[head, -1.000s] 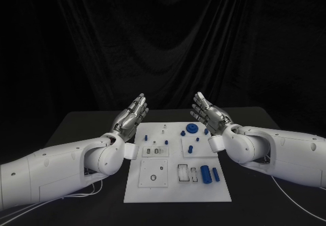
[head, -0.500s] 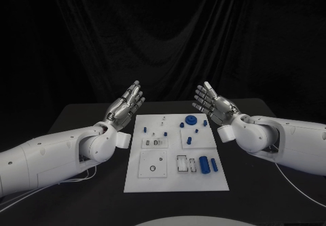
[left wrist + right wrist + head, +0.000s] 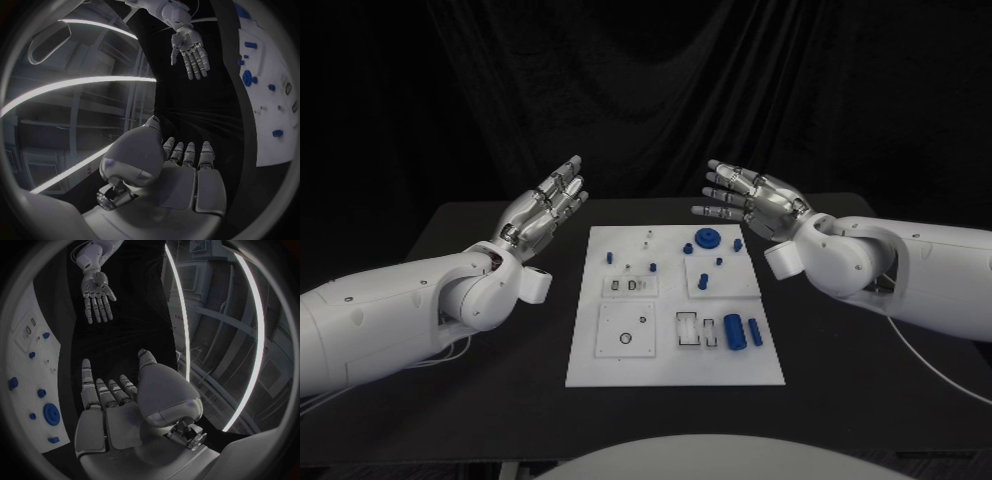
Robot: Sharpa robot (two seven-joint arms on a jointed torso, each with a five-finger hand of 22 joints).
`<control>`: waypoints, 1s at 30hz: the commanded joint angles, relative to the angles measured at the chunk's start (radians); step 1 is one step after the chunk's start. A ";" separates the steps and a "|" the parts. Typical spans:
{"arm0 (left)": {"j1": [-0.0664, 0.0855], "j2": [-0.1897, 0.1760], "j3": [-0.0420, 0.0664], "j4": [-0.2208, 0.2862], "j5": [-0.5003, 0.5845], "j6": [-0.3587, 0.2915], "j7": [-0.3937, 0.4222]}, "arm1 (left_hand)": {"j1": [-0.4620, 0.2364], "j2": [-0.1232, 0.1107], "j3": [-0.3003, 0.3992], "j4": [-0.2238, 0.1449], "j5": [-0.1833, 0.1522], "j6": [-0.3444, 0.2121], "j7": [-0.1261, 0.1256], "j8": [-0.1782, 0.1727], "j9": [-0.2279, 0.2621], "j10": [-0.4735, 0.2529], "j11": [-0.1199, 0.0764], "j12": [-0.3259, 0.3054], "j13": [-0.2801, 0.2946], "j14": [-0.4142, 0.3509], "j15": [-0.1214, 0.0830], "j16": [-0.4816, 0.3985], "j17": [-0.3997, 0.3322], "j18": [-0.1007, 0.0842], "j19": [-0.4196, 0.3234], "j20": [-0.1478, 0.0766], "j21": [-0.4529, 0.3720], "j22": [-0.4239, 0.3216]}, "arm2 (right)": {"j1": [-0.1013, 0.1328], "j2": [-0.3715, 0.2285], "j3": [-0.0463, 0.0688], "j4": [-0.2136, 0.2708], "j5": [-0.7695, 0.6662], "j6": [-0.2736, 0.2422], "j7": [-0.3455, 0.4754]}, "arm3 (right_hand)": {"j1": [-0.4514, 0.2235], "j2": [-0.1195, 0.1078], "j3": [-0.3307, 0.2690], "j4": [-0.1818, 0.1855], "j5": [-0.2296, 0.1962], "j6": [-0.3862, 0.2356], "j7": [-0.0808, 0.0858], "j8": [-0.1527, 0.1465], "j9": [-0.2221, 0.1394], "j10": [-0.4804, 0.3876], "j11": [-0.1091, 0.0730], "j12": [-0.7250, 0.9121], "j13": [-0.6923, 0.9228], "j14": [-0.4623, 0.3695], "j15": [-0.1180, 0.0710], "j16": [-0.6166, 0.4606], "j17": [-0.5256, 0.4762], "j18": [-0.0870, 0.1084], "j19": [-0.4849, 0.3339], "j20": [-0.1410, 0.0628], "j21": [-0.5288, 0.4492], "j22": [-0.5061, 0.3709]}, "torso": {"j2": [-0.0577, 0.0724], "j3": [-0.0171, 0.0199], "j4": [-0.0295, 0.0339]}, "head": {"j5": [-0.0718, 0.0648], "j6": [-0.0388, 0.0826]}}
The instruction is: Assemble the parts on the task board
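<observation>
The white task board (image 3: pixel 675 370) lies in the middle of the black table. A round blue part (image 3: pixel 710 239) and small blue pegs (image 3: pixel 609 257) stand at its far end; a thick blue cylinder (image 3: pixel 733 329) and a thinner one (image 3: pixel 754 332) lie near its front right. My left hand (image 3: pixel 542 213) is raised beside the board's far left corner, fingers straight and apart, holding nothing. My right hand (image 3: pixel 750 203) hovers by the far right corner, fingers spread, empty. The left wrist view shows my left palm (image 3: pixel 181 170), the right hand (image 3: pixel 190 50) and the board (image 3: pixel 265 125).
Two white arms flank the board, the left one (image 3: pixel 401 310) and the right one (image 3: pixel 906 270). Dark table shows along both sides of the board. In the right wrist view my right palm (image 3: pixel 119 410) faces the left hand (image 3: pixel 97 295) across the board (image 3: pixel 28 360).
The head view has shifted. Both hands have lifted and drawn apart from the board's far end; the right hand's fingers now lean inward. Nothing on the board has moved.
</observation>
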 commanded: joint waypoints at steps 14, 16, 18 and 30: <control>-0.001 -0.115 0.001 0.073 -0.263 -0.166 0.195 | 0.103 -0.004 -0.016 0.000 0.090 0.067 0.031 0.007 0.006 0.013 -0.015 0.000 0.002 0.000 -0.052 -0.004 -0.002 0.017 -0.001 -0.044 -0.004 -0.001 | 0.173 -0.017 0.001 -0.005 -0.803 -0.076 -0.256 | 0.134 -0.047 -0.006 -0.105 -0.157 0.444 0.080 0.120 0.058 0.357 0.026 0.402 0.032 0.824 -0.120 0.379 0.085 0.022 0.626 -0.087 0.192 0.053 | 0.038 0.0005 0.0108 | -0.015 -0.037; 0.000 -0.123 0.001 0.082 -0.266 -0.169 0.197 | 0.106 -0.004 -0.017 0.000 0.095 0.070 0.033 0.008 0.006 0.014 -0.015 0.000 0.002 0.000 -0.051 -0.004 -0.002 0.017 -0.001 -0.043 -0.004 -0.001 | 0.188 -0.020 0.001 -0.001 -0.925 -0.092 -0.292 | 0.149 -0.054 0.005 -0.116 -0.201 0.463 0.072 0.119 0.058 0.376 0.013 0.393 0.032 0.892 -0.141 0.410 0.098 0.022 0.683 -0.108 0.224 0.070 | 0.050 -0.0004 0.0177 | -0.017 -0.037; 0.000 -0.132 0.001 0.093 -0.267 -0.173 0.202 | 0.111 -0.004 -0.017 0.000 0.101 0.074 0.037 0.008 0.006 0.015 -0.015 0.001 0.003 0.000 -0.051 -0.004 -0.002 0.017 -0.001 -0.042 -0.004 -0.001 | 0.200 -0.022 0.001 0.005 -1.055 -0.109 -0.330 | 0.153 -0.063 0.011 -0.119 -0.219 0.500 0.069 0.122 0.060 0.401 -0.004 0.379 0.032 0.962 -0.165 0.455 0.118 0.022 0.742 -0.131 0.271 0.098 | 0.064 -0.0017 0.0255 | -0.021 -0.037; 0.002 -0.159 0.001 0.128 -0.311 -0.205 0.225 | 0.136 -0.010 -0.023 0.000 0.138 0.101 0.048 0.011 0.009 0.025 -0.019 0.003 0.005 0.000 -0.054 -0.004 -0.002 0.019 -0.001 -0.043 -0.004 -0.001 | 0.217 -0.043 0.001 0.055 -1.667 -0.178 -0.500 | 0.149 -0.130 0.117 -0.133 -0.275 0.601 0.014 0.088 0.057 0.619 -0.035 0.253 0.032 1.173 -0.224 0.721 0.283 -0.069 0.933 -0.188 0.968 0.901 | 0.161 -0.0191 0.0693 | -0.077 -0.037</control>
